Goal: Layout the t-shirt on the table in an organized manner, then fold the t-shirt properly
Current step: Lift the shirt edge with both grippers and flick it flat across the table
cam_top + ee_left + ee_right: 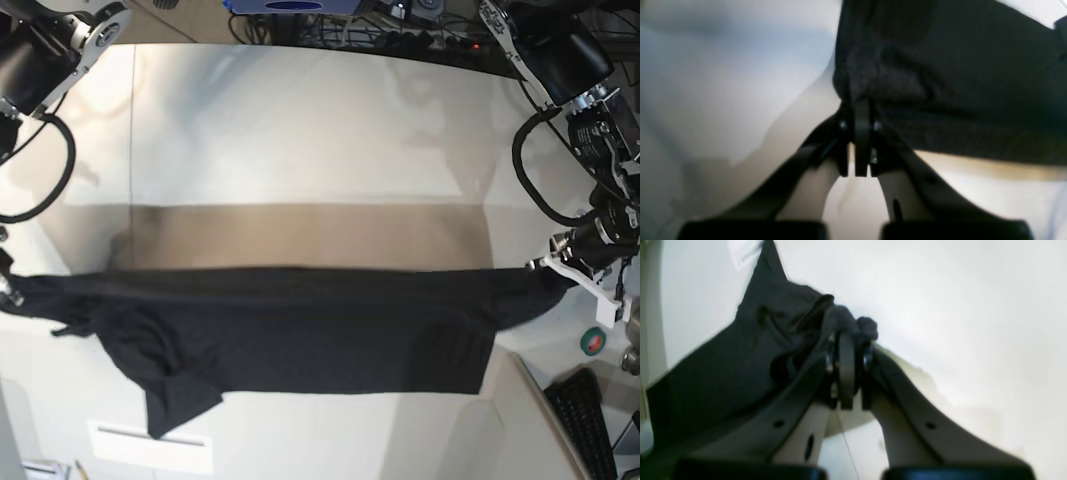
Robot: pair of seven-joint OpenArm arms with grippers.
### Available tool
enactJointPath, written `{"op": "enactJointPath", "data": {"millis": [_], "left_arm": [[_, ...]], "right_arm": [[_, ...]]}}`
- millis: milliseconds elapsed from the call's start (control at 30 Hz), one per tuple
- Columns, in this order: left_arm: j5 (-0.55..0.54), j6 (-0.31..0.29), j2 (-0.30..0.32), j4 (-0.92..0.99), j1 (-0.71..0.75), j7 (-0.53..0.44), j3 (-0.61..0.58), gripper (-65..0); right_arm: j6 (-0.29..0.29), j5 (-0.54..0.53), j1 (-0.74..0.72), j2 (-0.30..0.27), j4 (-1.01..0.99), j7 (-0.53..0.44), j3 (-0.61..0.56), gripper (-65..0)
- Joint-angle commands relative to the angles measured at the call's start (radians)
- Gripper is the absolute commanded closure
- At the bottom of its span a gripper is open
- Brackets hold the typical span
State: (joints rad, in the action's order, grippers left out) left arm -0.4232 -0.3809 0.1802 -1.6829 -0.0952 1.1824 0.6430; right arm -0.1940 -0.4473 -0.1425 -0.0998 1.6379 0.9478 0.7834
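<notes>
Stretching t-shirt (300, 330) | left pincer (862, 100) clamped | right pincer (846, 336) clamped

Base view: high, looking down over whole table (300, 150), arms at both sides. Wrist views: very close, blurred, looking along own jaws. All three share stretched t-shirt (300, 340) (957, 83) (723, 373).

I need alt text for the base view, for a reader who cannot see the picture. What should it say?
A black t-shirt hangs stretched wide between two robot arms above an off-white table, casting a shadow band on it. The right tool holds one end at the picture's left edge, the left tool the other end at the right; one bunched sleeve droops lower left.
</notes>
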Motion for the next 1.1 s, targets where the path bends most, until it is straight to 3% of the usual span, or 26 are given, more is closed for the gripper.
{"op": "enactJointPath", "data": {"millis": [0,133,333,467,833,1067], "left_arm": [[0.004,0.003,0.009,-0.018,-0.001,0.008,0.004,0.0],[0.004,0.003,0.009,-0.001,0.099,-0.020,0.005,0.0],[0.005,0.003,0.012,0.139,0.208,-0.115,0.005,0.0],[0.005,0.003,0.012,0.152,0.283,-0.178,0.005,0.0],[0.005,0.003,0.012,0.157,0.361,-0.181,0.097,0.0],[0.005,0.003,0.012,0.157,0.397,-0.183,0.096,0.0]], "right_arm": [[-0.002,-0.009,-0.001,-0.011,0.031,-0.003,0.005,0.0],[-0.002,-0.009,0.094,0.005,0.026,-0.022,0.017,0.0],[-0.003,-0.009,0.264,0.064,-0.028,-0.186,0.017,0.0],[-0.003,-0.009,0.353,0.074,-0.028,-0.221,0.011,0.0],[-0.003,-0.009,0.478,0.111,-0.115,-0.364,0.018,0.0],[-0.005,-0.009,0.528,0.113,-0.112,-0.372,0.018,0.0]]}}
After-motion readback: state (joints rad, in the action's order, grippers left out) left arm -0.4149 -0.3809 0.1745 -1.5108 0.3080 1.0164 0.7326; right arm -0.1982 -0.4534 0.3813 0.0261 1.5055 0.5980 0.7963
